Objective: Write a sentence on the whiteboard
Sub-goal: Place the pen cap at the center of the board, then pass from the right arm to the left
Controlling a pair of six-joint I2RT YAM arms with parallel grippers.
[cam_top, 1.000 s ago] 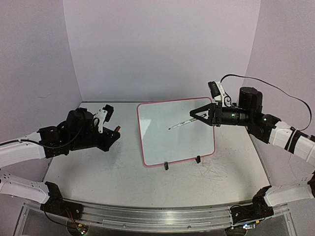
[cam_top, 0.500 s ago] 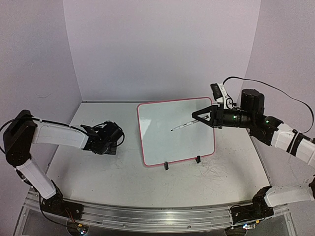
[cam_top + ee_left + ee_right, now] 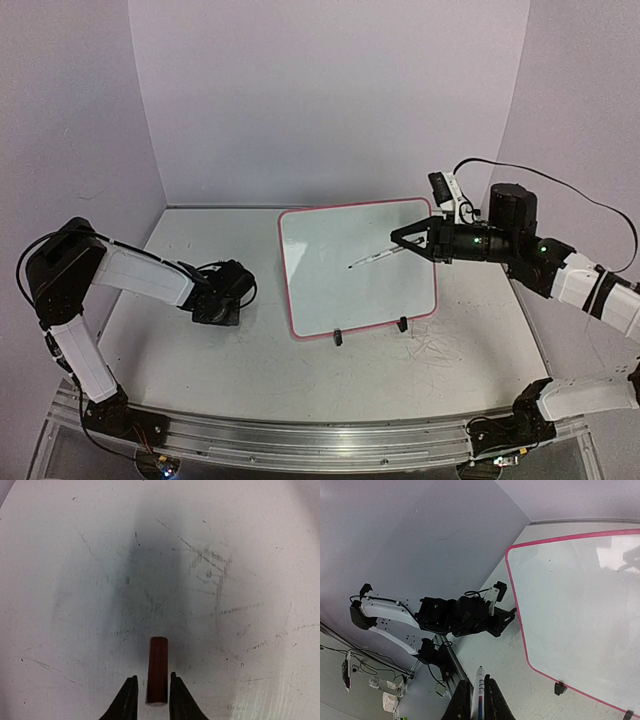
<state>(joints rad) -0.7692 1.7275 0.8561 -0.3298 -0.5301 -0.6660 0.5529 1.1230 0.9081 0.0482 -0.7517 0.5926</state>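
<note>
Your whiteboard (image 3: 340,290) sits at the middle of the table (image 3: 300,380). Its pink-red frame faces up and its two black clip feet (image 3: 338,337) are on the near edge.

Your right gripper (image 3: 397,240) hangs over the board's right side, its fingers pressed on a marker (image 3: 372,259). From above, the marker slants down and left across the board's right half. In the right wrist view the tip shows against the ground beyond the board's left frame, so it is clear of the white surface.

Your left gripper (image 3: 222,305) is low on the table, well to the left of the whiteboard and level with its near half. In the left wrist view a dark red cap (image 3: 157,672) lies on the scuffed tabletop between the fingertips (image 3: 129,700). The fingers are slightly spread around the cap. A sliver of table shows between the cap and the finger on the left of that view, and the other finger sits just beside the cap.
</note>
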